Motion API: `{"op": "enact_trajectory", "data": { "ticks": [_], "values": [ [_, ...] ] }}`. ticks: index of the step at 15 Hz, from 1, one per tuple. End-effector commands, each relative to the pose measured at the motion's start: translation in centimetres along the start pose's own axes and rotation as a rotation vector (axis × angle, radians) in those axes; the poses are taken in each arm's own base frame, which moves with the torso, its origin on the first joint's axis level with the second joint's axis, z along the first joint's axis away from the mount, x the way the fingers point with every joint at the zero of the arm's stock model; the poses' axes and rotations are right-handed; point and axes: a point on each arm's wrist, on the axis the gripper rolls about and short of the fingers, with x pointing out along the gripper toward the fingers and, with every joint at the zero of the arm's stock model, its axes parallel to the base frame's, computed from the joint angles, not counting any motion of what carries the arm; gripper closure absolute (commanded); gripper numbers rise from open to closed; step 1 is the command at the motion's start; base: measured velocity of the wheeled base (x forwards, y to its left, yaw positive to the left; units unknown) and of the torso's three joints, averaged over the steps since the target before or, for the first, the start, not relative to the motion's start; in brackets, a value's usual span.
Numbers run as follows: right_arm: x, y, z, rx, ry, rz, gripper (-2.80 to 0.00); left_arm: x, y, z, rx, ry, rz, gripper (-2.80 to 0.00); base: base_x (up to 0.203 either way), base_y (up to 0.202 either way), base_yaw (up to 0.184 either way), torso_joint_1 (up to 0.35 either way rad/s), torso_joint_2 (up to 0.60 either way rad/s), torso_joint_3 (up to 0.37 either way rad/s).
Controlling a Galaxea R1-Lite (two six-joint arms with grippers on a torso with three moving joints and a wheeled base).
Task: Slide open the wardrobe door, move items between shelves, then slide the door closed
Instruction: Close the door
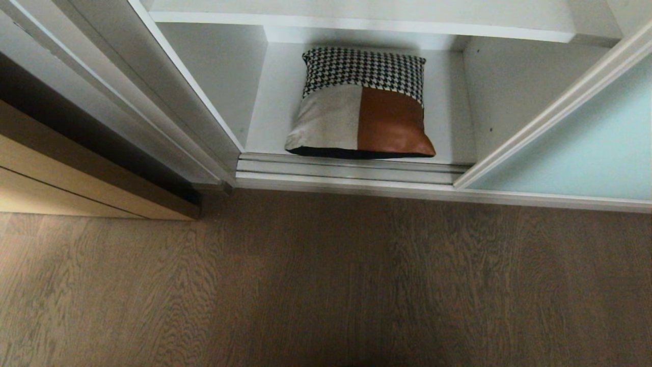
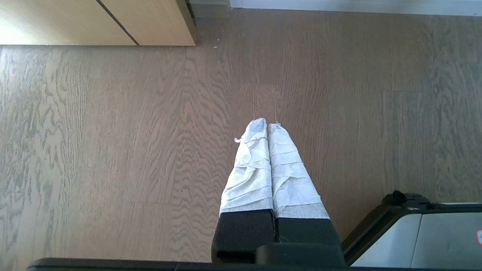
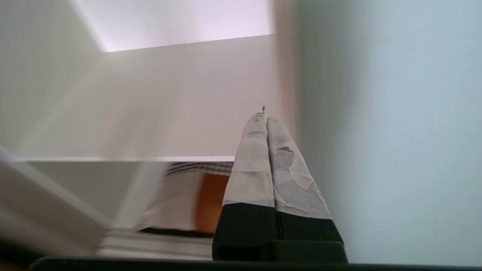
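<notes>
Wood-grain floor [image 1: 326, 285] fills the foreground before an open wardrobe, whose sliding wardrobe door [image 1: 575, 153] of pale aqua glass stands pushed to the right. On the bottom shelf [image 1: 270, 117], a houndstooth, beige and rust cushion [image 1: 361, 104] lies near the front edge, beside the floor track [image 1: 351, 171]. Left hand [image 2: 267, 126], fingers pressed together, hangs over the floor; right hand [image 3: 263, 119], likewise closed, points at the door's edge.
</notes>
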Motion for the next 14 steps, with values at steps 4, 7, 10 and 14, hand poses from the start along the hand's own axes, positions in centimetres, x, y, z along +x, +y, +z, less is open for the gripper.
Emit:
{"op": "enact_trajectory", "data": {
  "ticks": [4, 7, 10, 14],
  "values": [
    [3.2, -1.7, -2.9, -0.01, 0.095, -0.076, 0.0, 0.0, 0.0, 0.0, 0.0, 0.002, 0.0, 0.0, 0.0, 0.0, 0.0, 0.0, 0.0, 0.0],
    [5.0, -2.6, -4.3, 0.021, 0.143, -0.09, 0.0, 0.0, 0.0, 0.0, 0.0, 0.002, 0.0, 0.0, 0.0, 0.0, 0.0, 0.0, 0.0, 0.0],
    [6.2, -2.9, -4.9, 0.033, 0.163, -0.089, 0.0, 0.0, 0.0, 0.0, 0.0, 0.002, 0.0, 0.0, 0.0, 0.0, 0.0, 0.0, 0.0, 0.0],
    [7.3, -3.0, -5.4, 0.053, 0.183, -0.066, 0.0, 0.0, 0.0, 0.0, 0.0, 0.002, 0.0, 0.0, 0.0, 0.0, 0.0, 0.0, 0.0, 0.0]
  ]
}}
